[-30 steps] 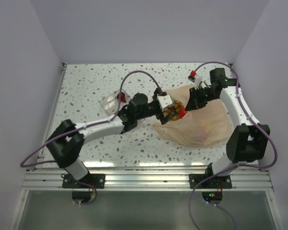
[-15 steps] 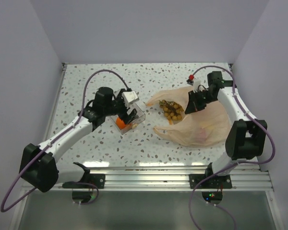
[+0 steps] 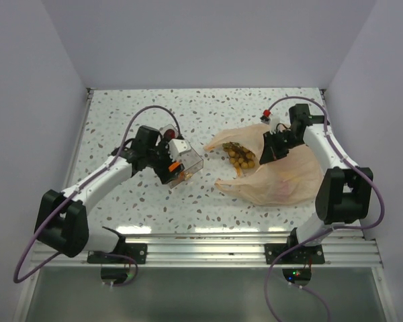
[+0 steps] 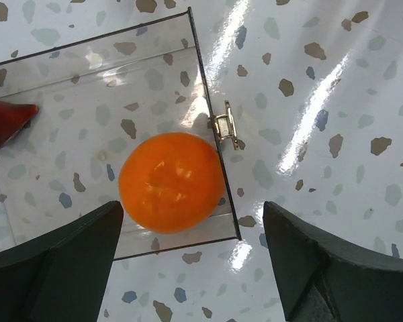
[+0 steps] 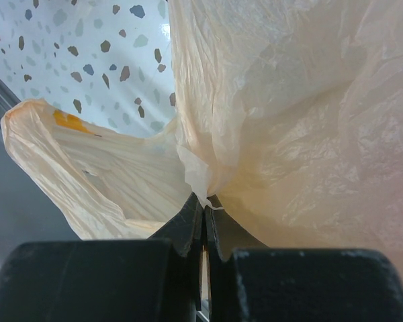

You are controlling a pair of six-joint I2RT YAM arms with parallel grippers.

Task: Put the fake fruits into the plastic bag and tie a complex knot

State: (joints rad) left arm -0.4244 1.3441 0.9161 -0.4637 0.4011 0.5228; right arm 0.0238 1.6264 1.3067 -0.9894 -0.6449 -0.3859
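The peach-orange plastic bag (image 3: 282, 178) lies crumpled at the right of the table. A tan grape cluster (image 3: 240, 156) rests in its open mouth. My right gripper (image 5: 203, 201) is shut on a bunched fold of the bag's (image 5: 289, 100) upper edge and holds it up. A yellow patch (image 5: 70, 121) shows through the film. My left gripper (image 4: 191, 268) hangs open above the near end of the clear tray (image 4: 67, 74). A round orange fruit (image 4: 169, 181) lies in the tray, just ahead of the fingers and untouched. A red fruit's tip (image 4: 3, 121) shows at the tray's left.
The clear tray (image 3: 188, 166) sits left of the bag, with a small brass hinge (image 4: 226, 125) on its side wall. White walls enclose the speckled table (image 3: 121, 114) on three sides. A metal rail (image 3: 201, 249) runs along the near edge.
My left arm swung from the bag's mouth back left to above the tray, leaving the grape cluster in the bag. The right gripper kept its hold on the bag.
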